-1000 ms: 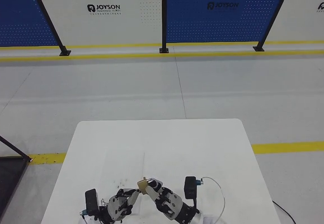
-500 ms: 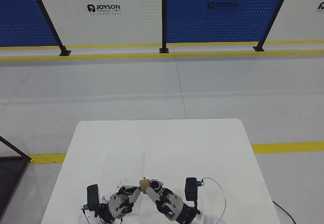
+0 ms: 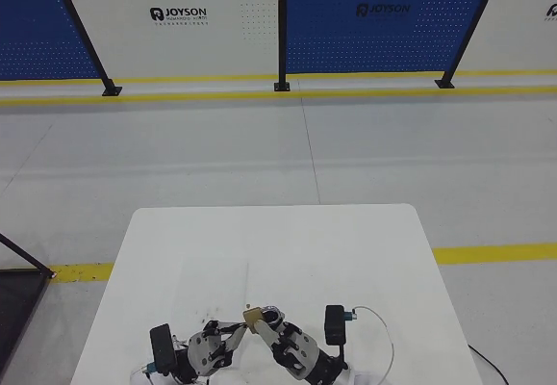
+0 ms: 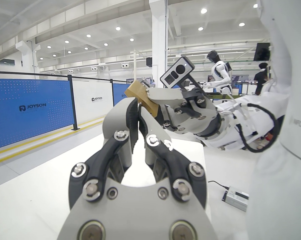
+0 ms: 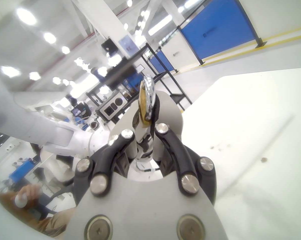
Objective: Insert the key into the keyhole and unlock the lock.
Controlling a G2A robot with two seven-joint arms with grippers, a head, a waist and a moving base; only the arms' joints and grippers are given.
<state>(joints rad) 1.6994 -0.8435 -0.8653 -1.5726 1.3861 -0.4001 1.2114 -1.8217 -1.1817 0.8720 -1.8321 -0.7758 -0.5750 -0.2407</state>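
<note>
A brass padlock hangs above the white table's near edge, with my right gripper shut on it. In the right wrist view the lock stands edge-on between the fingers, its chrome shackle sticking out past the tips. My left gripper faces it from the left, shut, its tips right at the lock's body. In the left wrist view its fingers press together on the key, which is almost wholly hidden between the pads, just under the lock.
The white table stretches bare ahead of both arms, with a few dark specks. A thin cable loops by the right wrist. A black frame stands off the table's left side.
Both grippers and the lock have shifted slightly right and toward the table's near edge. They stay close together, each still shut.
</note>
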